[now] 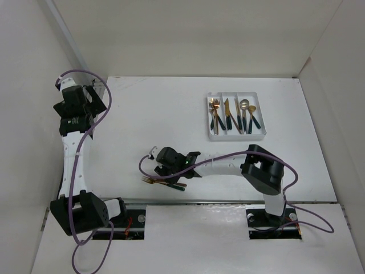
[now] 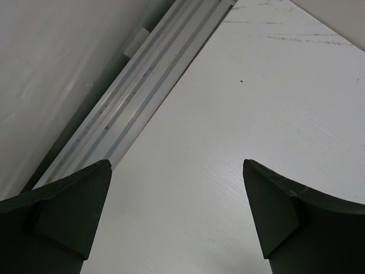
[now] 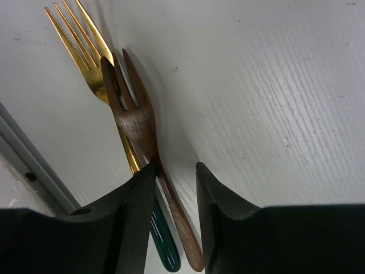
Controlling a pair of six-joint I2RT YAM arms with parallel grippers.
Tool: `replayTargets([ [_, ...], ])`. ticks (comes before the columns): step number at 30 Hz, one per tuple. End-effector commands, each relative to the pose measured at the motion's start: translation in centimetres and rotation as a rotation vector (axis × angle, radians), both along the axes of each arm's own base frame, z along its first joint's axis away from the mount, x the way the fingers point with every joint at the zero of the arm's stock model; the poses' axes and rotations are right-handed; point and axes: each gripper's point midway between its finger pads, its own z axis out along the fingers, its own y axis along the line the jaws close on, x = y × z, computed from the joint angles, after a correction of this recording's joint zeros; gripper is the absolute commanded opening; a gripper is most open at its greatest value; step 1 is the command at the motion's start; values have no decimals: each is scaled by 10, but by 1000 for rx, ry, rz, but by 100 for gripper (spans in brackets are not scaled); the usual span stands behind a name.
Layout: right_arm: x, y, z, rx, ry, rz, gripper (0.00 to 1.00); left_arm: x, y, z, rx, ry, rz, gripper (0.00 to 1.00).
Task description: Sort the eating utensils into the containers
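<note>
Two crossed forks (image 3: 134,123) at right end effector (image 3: 174,168), grip unclear, left end effector (image 2: 177,165) released

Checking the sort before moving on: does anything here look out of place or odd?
Yes. A brown fork and a gold fork lie outside the tray, at the near edge of the table under the right gripper. The brown one lies slantwise over the gold one, so they overlap.

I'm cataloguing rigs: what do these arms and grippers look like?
The left arm and right arm have white links, black joints and purple cables. The left gripper and right gripper have dark, wedge-shaped fingers. A green light shows on the right wrist.
</note>
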Motion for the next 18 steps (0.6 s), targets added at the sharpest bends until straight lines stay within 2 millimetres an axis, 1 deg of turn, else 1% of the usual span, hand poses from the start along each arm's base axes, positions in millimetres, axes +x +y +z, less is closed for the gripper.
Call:
replayTargets([
  [1,11,15,11,53,-37,-30,39,-3,1,15,18,-53,-2,100],
  [2,13,19,15,64,-41,-30,39,-3,1,15,18,-53,-2,100],
  [5,17,20,10,43,-57,-33,39,-4,3,15,14,-54,-1,100],
  [6,16,16,2,17,-47,-33,41,-4,3,15,14,-54,-1,100],
  [8,17,13,-2,-4,-49,-39,45,-4,3,15,14,-54,-1,100],
  [9,17,5,-8,-34,-53,-49,47,-4,3,15,14,-54,-1,100],
  [11,16,-2,-15,-54,-49,-63,50,-2,3,12,5,-49,3,100],
  [12,19,-7,-17,-69,-63,-87,50,-2,3,12,5,-49,4,100],
  [14,17,-16,-23,-105,-58,-91,50,-1,1,12,0,-50,-4,100],
  [15,17,-16,-23,-105,-58,-91,50,-2,4,12,1,-50,5,100],
  [16,13,-21,-28,-120,-51,-76,50,-2,4,12,1,-50,5,100],
  [17,9,-20,-24,-114,-54,-67,50,-2,4,12,1,-50,5,100],
  [18,11,-19,-15,-95,-77,-46,50,-2,4,12,1,-50,5,100],
])
